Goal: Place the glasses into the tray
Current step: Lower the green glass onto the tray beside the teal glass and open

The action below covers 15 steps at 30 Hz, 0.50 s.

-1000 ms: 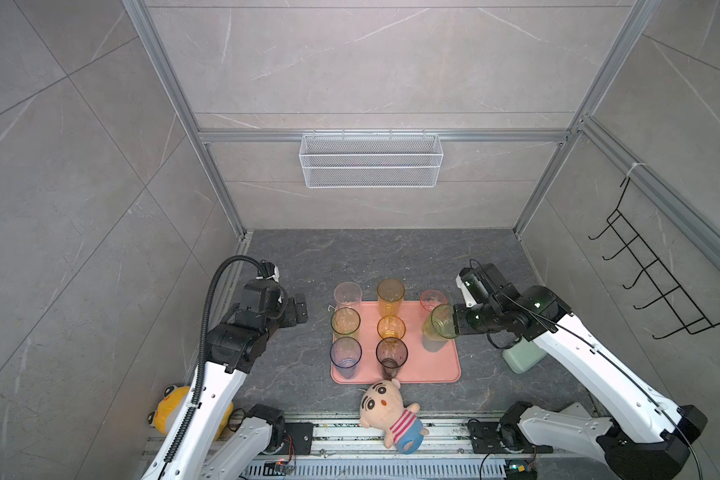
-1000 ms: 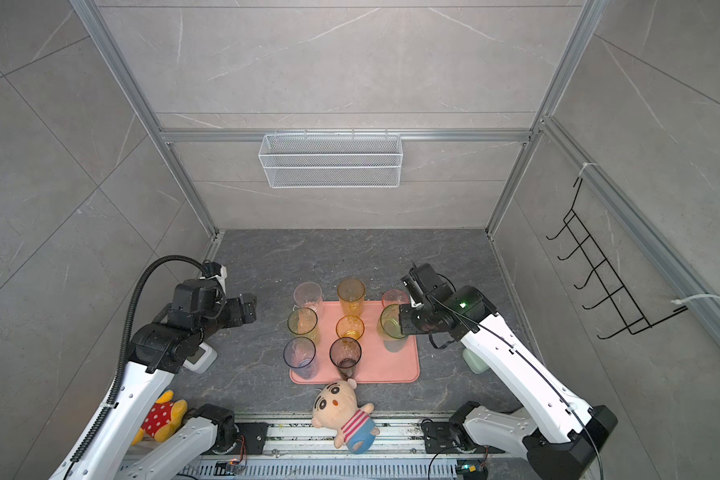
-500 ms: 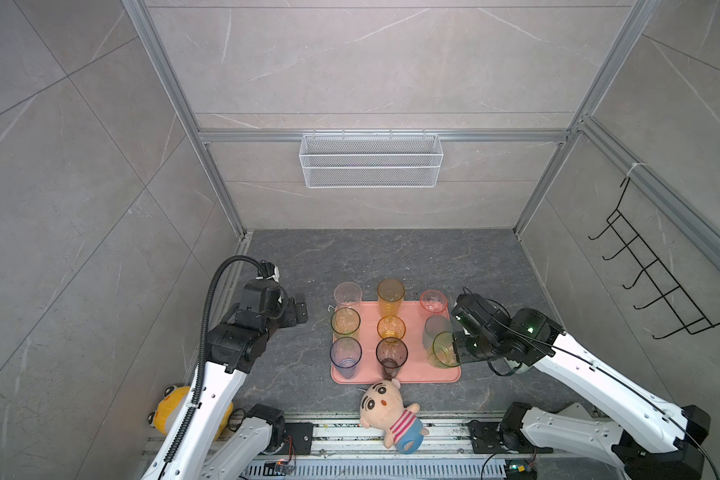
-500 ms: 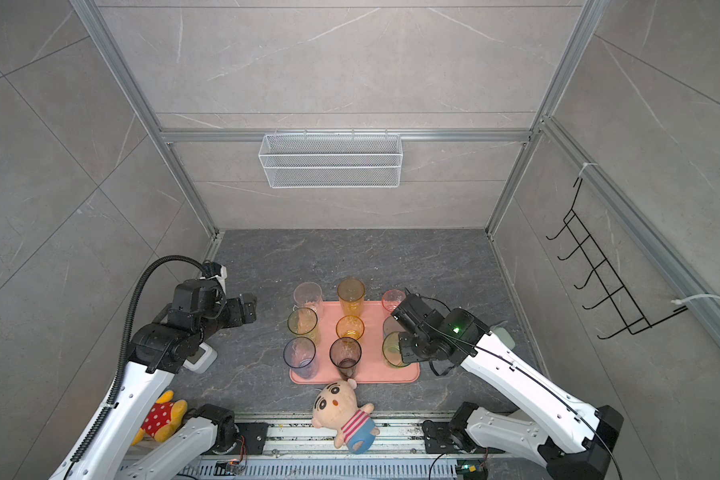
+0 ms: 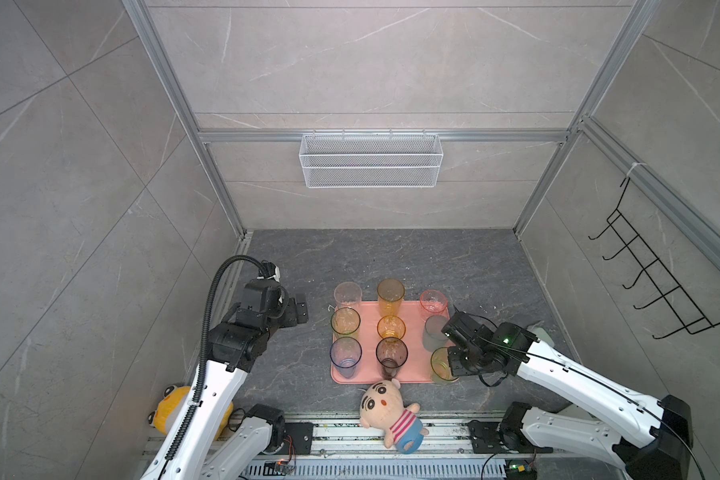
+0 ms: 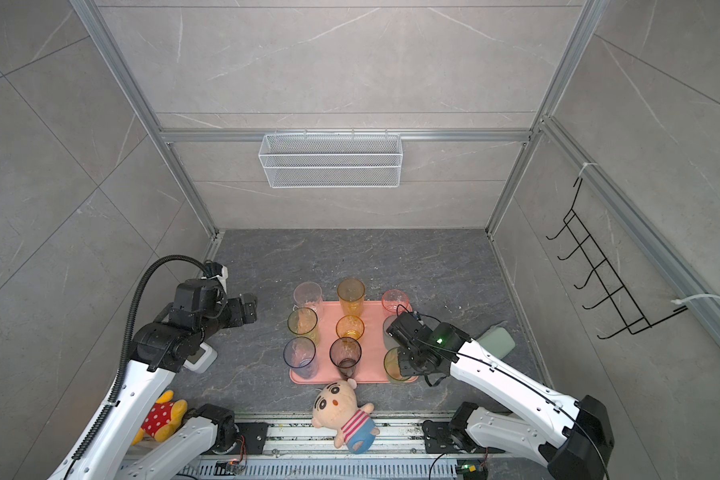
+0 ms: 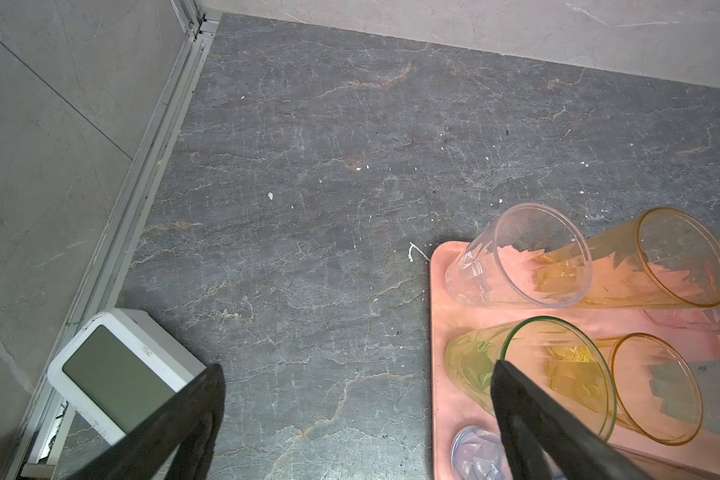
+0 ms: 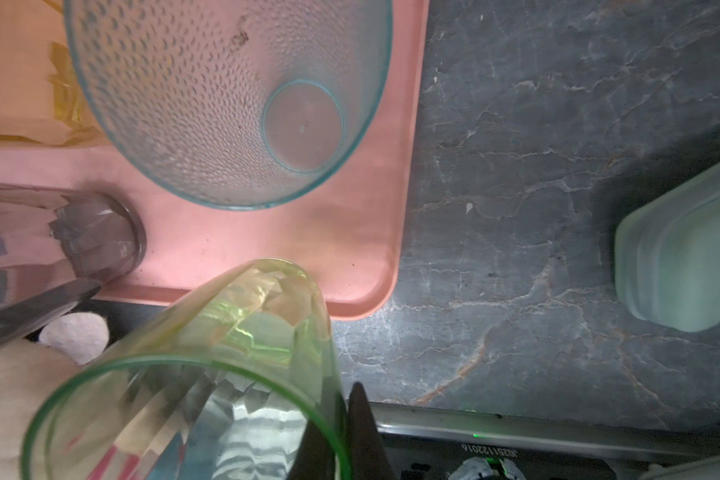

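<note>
Right pincer (image 8: 335, 419) squeezed on the rim of the green glass (image 8: 225, 332), at 5 o'clock on the tray (image 8: 350, 232), maybe the last free spot; left pincer (image 7: 356, 368) spread wide, kept clear at 9 o'clock

Bare floor (image 5: 391, 257) lies open beyond the tray (image 5: 414, 370); the doll (image 5: 385, 405) crowds its near edge.
</note>
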Each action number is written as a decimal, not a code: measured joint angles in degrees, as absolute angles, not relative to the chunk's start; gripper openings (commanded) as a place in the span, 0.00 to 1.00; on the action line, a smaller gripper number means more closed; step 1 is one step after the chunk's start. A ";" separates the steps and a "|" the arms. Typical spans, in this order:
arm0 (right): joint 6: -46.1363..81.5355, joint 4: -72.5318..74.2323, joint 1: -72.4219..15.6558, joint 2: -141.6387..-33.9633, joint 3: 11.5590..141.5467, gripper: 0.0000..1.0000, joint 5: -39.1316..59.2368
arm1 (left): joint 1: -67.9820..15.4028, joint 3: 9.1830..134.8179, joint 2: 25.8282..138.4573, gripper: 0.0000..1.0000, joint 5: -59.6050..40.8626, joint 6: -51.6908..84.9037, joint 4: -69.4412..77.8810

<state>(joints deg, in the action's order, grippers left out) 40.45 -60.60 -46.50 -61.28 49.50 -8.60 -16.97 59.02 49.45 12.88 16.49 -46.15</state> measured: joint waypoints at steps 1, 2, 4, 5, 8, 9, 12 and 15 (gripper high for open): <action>40.56 -60.14 -46.50 -61.28 49.19 0.00 -8.60 | -16.97 59.00 49.45 1.00 12.91 16.49 -46.17; 40.60 -59.66 -46.50 -61.34 48.88 0.00 -8.60 | -16.99 59.00 49.45 1.00 12.88 16.49 -46.15; 40.80 -58.76 -46.50 -61.52 48.31 0.00 -8.64 | -16.97 59.00 49.45 1.00 12.91 16.51 -46.15; 40.82 -58.39 -46.50 -61.73 48.07 0.00 -8.78 | -16.97 59.00 49.45 1.00 12.91 16.49 -46.15; 40.97 -57.56 -46.50 -62.85 47.72 0.00 -9.06 | -16.97 59.00 49.45 1.00 12.91 16.51 -46.15; 41.01 -57.30 -46.50 -63.13 47.64 0.00 -9.23 | -16.97 59.00 49.45 1.00 12.91 16.49 -46.15; 41.39 -56.71 -46.50 -63.77 47.18 0.00 -9.76 | -16.99 59.00 49.50 1.00 12.91 16.49 -46.15; 41.65 -56.16 -46.50 -63.77 46.61 0.00 -10.13 | -16.99 59.00 49.60 1.00 12.88 16.49 -46.15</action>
<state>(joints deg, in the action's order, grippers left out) 41.65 -56.16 -46.50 -63.77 46.61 -10.13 -16.99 59.00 49.60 12.88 16.49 -46.15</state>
